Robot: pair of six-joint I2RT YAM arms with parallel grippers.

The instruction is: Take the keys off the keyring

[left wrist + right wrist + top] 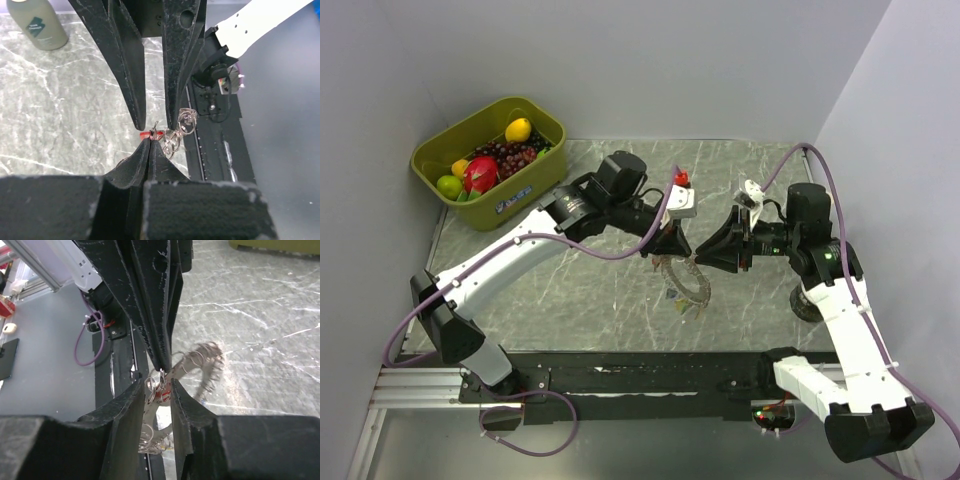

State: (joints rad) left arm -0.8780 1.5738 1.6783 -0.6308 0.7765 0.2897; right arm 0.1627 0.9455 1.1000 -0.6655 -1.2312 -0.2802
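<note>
Two arms meet tip to tip above the middle of the marble worktop [570, 300]. The left gripper [150, 143] has its fingers clenched on a thin red band [148, 135], with small silvery rings just beside it. The right gripper [159, 389] has its fingers apart, straddling that same cluster without pinching it. The keyring [692, 285] hangs below the tips, blurred; whether it touches the worktop I cannot tell. A green basket [535, 180] of fruit [480, 172] sits back left.

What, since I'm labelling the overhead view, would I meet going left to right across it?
Green fruit bin → left hand → right hand. The keyring hangs across both hands' tips, so I leave it unplaced.
</note>
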